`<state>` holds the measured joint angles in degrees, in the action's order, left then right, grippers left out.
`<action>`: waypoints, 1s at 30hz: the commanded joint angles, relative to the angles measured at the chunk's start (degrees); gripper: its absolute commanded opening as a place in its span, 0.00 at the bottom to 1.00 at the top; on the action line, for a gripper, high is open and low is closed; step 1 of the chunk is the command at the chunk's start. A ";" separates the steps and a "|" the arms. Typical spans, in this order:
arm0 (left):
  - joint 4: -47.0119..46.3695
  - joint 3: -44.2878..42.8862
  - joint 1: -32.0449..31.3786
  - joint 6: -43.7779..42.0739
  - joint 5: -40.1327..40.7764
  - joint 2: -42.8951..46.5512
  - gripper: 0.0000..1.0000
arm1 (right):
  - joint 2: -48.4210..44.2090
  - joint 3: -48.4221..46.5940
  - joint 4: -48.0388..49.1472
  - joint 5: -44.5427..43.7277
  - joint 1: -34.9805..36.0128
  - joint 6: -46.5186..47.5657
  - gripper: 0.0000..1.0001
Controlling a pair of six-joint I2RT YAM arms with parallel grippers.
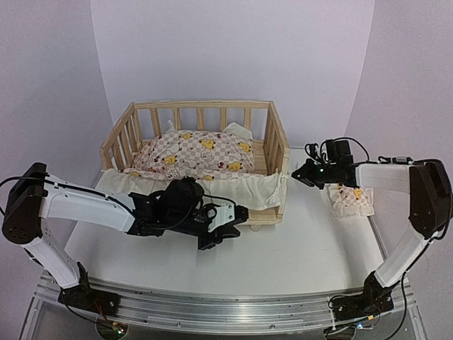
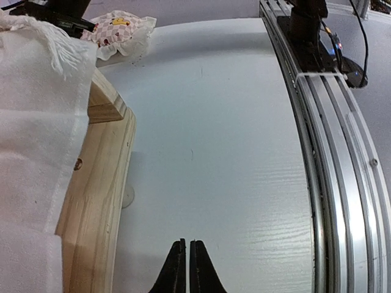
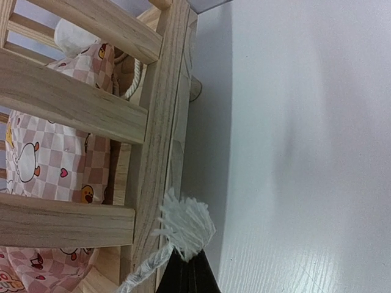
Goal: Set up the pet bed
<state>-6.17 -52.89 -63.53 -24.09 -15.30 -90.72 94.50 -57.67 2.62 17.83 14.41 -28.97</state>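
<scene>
An aluminium rail runs along the near edge of the white counter, with both arm bases bolted to it; the left arm reaches in low over the middle of the counter, and the left gripper hangs just in front of the pet bed's front edge with its fingers pressed together and nothing between them, only bare counter beneath.

The pet bed stands on the counter beyond, towards the back and a little left of centre, upright on its plank floor; its slatted railings close the back and both ends, while the front is low; a white blanket is draped over that front edge and hangs down towards the counter.

The right gripper sits at the bed's right front corner, closed, with the blanket's fringe fanning out right at its tips, apparently pinched there.

Inside the bed lies a pink-checkered cushion with yellow ducks, resting against the back railing; a small matching pillow lies on the counter right of the bed, beneath the right arm.
</scene>
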 commanded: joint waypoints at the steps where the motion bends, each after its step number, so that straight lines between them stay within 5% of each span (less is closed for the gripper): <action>1: -4.62 -8.23 0.16 0.00 -0.56 -2.25 0.11 | -2.64 0.50 2.31 1.64 0.52 -0.13 0.00; 4: -7.73 -14.81 0.12 4.16 2.61 -4.99 0.32 | -4.23 1.77 2.39 2.63 1.25 -0.38 0.00; 9: -12.03 -19.82 -0.53 11.60 9.10 -8.94 0.43 | -6.86 3.53 2.39 1.78 3.46 -0.42 0.00; 13: -8.05 -21.83 -0.55 15.16 13.73 -11.94 0.42 | -8.53 4.40 2.39 1.76 4.00 -0.73 0.00; 23: -6.61 -23.63 -0.55 17.11 10.78 -14.68 0.39 | -9.07 3.15 2.39 2.35 4.74 -0.82 0.00; 30: -6.35 -23.94 -0.55 17.65 8.97 -15.18 0.15 | -9.92 3.87 2.39 2.02 4.77 -0.66 0.00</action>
<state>-12.06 -73.88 -63.81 -7.43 -4.90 -105.65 86.84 -53.45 3.44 19.40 18.94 -29.52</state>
